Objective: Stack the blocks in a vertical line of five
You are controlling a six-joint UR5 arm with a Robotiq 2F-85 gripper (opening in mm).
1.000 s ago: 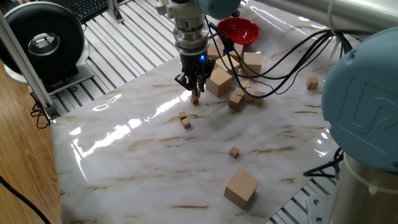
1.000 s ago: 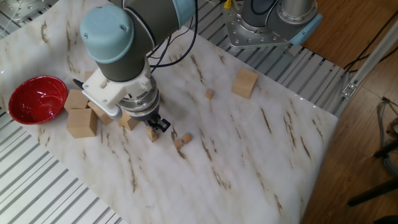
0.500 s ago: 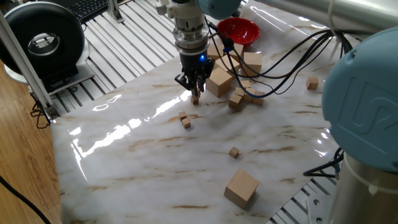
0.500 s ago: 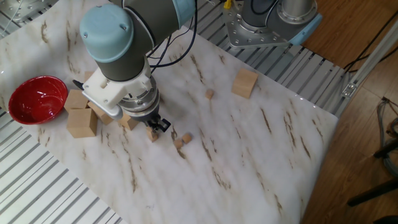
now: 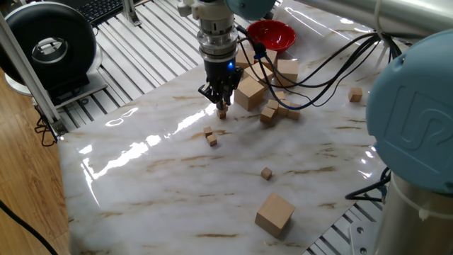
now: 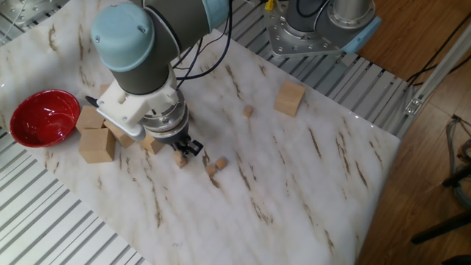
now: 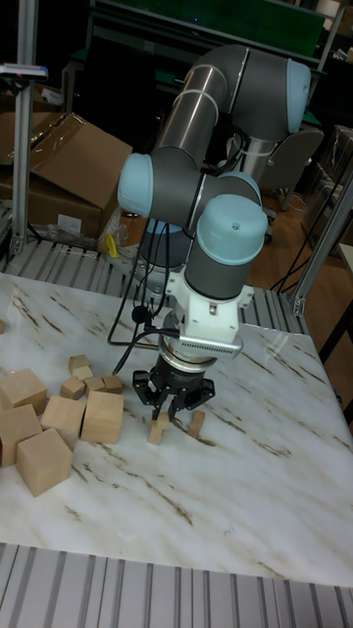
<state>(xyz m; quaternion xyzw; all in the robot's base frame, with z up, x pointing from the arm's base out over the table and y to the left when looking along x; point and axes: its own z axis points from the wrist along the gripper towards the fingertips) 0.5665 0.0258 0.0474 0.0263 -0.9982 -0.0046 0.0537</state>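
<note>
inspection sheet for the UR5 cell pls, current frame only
Surface: marble-pattern table, glossy, glare patches.
Job's things: a stack of two tiny blocks at the fingertips; a loose pair close by; single further out.
Clutter: large cubes; red bowl.
Grippers: gripper down at the table around a block; closure unclear.
Cables: black cables hanging from the arm.
Surroundings: cardboard box.

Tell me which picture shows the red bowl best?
The other fixed view shows the red bowl best: the whole bowl is in sight at the table's edge, and you look down into it. One fixed view shows it far back, partly behind the arm and cables. The tall fixed view shows only a sliver of it.
</note>
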